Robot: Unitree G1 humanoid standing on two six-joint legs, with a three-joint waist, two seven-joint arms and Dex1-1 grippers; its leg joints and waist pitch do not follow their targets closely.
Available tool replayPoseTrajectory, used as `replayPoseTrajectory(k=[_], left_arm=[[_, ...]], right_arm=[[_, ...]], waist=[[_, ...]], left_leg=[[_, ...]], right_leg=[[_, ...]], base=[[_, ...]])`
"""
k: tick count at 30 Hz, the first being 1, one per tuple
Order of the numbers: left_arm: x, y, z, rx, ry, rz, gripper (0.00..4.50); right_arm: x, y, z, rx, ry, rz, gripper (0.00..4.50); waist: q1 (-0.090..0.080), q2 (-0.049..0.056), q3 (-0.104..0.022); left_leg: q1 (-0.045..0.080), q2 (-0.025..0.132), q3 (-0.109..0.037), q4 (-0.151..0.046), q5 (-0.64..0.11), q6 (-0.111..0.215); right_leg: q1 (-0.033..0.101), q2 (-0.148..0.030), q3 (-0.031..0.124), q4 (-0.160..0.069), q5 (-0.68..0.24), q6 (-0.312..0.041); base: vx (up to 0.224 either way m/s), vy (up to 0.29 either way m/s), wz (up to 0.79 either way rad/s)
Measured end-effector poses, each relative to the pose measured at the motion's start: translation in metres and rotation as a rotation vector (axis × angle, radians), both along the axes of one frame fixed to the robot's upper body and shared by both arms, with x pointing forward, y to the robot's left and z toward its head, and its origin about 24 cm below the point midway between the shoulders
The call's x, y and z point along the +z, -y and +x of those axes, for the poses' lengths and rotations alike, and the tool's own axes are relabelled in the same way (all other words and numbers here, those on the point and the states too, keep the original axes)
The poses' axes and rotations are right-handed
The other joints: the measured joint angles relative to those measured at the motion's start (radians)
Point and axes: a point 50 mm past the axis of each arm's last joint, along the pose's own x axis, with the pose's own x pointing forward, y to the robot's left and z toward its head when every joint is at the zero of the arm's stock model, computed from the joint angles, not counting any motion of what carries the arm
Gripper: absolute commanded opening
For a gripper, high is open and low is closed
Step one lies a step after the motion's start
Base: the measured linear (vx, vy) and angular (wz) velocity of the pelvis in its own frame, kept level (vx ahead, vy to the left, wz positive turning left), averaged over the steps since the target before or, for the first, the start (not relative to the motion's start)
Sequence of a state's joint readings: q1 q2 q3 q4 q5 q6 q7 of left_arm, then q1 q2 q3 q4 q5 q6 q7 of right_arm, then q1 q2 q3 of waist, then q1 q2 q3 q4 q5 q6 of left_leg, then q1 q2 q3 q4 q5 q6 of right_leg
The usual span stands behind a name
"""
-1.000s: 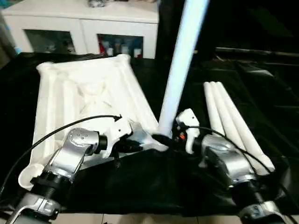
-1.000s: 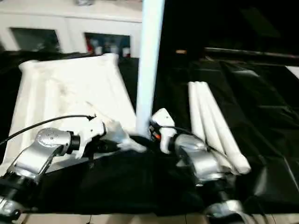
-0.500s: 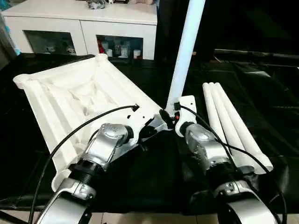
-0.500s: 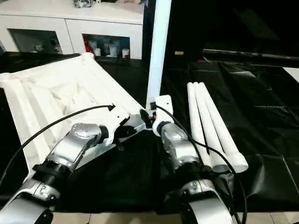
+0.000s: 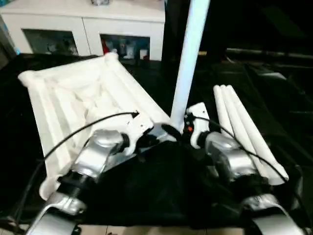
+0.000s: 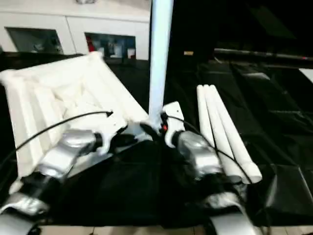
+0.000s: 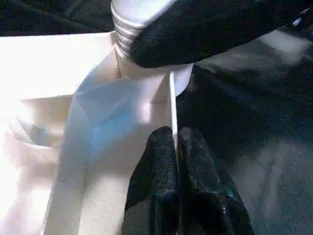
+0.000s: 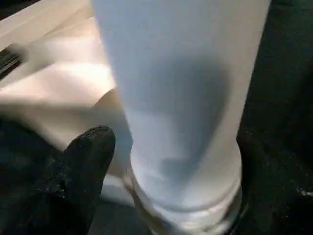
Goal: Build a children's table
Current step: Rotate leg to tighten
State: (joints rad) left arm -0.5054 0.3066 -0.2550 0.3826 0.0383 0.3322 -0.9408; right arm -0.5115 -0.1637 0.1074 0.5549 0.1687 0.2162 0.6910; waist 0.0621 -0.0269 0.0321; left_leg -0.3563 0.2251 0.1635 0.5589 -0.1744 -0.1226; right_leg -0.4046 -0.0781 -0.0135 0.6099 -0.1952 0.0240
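The children's table top [image 5: 83, 98] lies upside down on the left, white and rimmed. One white leg [image 5: 190, 54] stands upright in its near right corner socket. Three more legs [image 5: 239, 127] lie side by side on the right. My left gripper [image 7: 175, 134] is shut on the thin rim of the top beside that socket. My right gripper [image 5: 178, 134] straddles the base of the upright leg [image 8: 181, 98]. One of its fingers [image 8: 88, 161] stands a little off the leg, so the gripper is open.
Everything rests on the black-covered work table [image 5: 161, 191]. A white cabinet [image 5: 88, 19] with glass doors stands behind it. My silver forearms reach in over the table's near edge.
The table top has shifted and turned between the frames. The leg stays upright in the corner socket, and both grippers stay at that corner.
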Motion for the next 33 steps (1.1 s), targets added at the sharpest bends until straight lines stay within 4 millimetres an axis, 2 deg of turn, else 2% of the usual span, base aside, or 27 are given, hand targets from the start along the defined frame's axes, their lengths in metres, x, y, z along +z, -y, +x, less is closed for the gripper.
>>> replayPoseTrajectory(k=[8, 19, 25, 30, 33], left_arm=[[0.002, -0.015, -0.01, -0.096, -0.05, -0.021, 0.0], [0.002, -0.021, -0.014, -0.124, -0.06, -0.023, 0.0], [0.002, -0.022, -0.015, -0.125, -0.058, -0.022, 0.0], [0.0, -0.022, -0.012, -0.099, -0.045, -0.018, 0.0], [-0.003, -0.01, 0.001, -0.02, -0.012, -0.006, 0.0]], right_arm=[[0.001, 0.01, -0.015, 0.185, -0.004, -0.02, 3.96], [0.0, 0.012, -0.019, 0.208, -0.005, -0.025, 2.96], [0.0, 0.011, -0.02, 0.209, -0.004, -0.024, 2.84], [-0.004, 0.006, -0.018, 0.142, 0.002, -0.023, 2.82], [-0.009, -0.001, -0.007, -0.034, 0.0, -0.023, 2.82]], waist=[[0.002, 0.002, 0.002], [0.003, 0.001, 0.003], [0.002, 0.001, 0.003], [-0.001, 0.001, 0.003], [-0.004, 0.001, 0.002]], left_leg=[[-0.001, 0.0, 0.0, 0.002, 0.0, 0.0], [-0.001, 0.0, 0.0, 0.002, 0.0, 0.0], [-0.001, 0.0, 0.0, 0.002, 0.0, 0.0], [0.0, 0.0, 0.001, 0.002, 0.0, 0.0], [0.006, 0.0, 0.002, 0.003, 0.0, 0.0]], right_leg=[[-0.003, 0.0, 0.0, 0.0, 0.0, 0.0], [-0.003, 0.0, 0.0, 0.0, 0.0, 0.0], [-0.003, 0.0, 0.0, 0.001, 0.0, 0.0], [-0.001, 0.0, 0.001, 0.002, 0.0, 0.0], [0.003, -0.001, 0.002, 0.002, 0.0, 0.001]], base=[[0.0, 0.0, 0.0], [0.0, 0.0, 0.0], [0.0, 0.0, 0.0], [0.0, 0.0, 0.0], [0.0, 0.0, 0.0]])
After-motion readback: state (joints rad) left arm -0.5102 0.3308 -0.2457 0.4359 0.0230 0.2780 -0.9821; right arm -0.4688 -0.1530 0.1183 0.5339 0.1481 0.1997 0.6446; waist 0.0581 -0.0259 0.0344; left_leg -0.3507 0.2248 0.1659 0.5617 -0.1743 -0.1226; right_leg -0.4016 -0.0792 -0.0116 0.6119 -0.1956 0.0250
